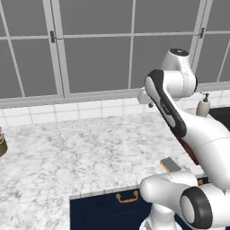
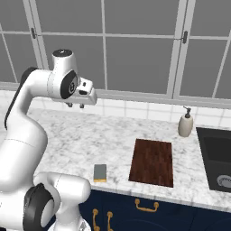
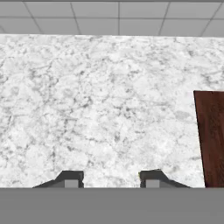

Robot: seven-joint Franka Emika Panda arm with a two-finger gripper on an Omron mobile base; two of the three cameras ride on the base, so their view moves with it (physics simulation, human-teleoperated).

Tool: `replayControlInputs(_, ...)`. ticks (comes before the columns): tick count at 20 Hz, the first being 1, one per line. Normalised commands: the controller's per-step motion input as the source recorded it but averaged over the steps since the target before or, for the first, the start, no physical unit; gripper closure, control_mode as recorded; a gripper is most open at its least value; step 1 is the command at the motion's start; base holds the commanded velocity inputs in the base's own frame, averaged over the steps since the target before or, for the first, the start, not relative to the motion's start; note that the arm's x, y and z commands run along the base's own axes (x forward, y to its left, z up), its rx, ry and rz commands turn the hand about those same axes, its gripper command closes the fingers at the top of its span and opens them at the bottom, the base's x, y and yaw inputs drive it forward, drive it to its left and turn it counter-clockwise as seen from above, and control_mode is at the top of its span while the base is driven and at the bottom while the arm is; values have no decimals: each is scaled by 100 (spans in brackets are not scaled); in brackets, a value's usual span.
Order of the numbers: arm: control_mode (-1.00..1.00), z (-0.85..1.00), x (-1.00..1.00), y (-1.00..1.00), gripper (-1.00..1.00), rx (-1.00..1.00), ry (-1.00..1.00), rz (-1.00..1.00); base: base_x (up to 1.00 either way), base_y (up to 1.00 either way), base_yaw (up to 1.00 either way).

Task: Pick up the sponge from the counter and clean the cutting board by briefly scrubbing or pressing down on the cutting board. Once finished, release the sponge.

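Hovering high above the wide white-and-grey marbled stone counter point(image 2: 76, 135), the two-finger claw point(image 2: 75, 105) hangs empty with its dark tips spread apart, nothing between them; in the hand view the claw point(image 3: 112, 178) looks down on bare marble, with the flat dark reddish-brown wooden cutting board point(image 3: 212, 135) cut off at the right edge.

As far as the pictures show, no part of the task is done yet. The small rectangular sponge with a grey-green top over a yellow-orange layer point(image 2: 100, 173) lies flat near the front edge of the counter, untouched, just left of the cutting board point(image 2: 153, 161) but apart from it. In the left base view the sponge point(image 1: 170, 164) peeks out beside the white arm. Everything is left, by my judgement: coming down on the sponge, gripping it, carrying it onto the board, pressing or scrubbing, then letting go.

Around the work, a cream soap dispenser bottle point(image 2: 185, 123) stands behind the board near the back tiles, and a black sink point(image 2: 215, 158) sits to the board's right. Navy drawers with brass handles point(image 2: 146, 206) run below the front edge. None of these lies between the sponge and the board. The sponge sits close to the robot's own base, so the arm will likely have to fold back and down to reach it.
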Motion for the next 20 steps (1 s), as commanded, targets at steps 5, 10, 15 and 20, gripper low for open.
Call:
replayControlInputs(5,-100,-1,0,0,-100,0,1,0,0,0,0)
replayControlInputs(10,-100,-45,0,0,-100,0,16,0,0,0,0)
replayControlInputs(15,-100,-56,3,-13,-100,-1,10,-1,0,0,0)
replayControlInputs(20,-100,-16,18,-20,-100,0,0,-1,0,0,0)
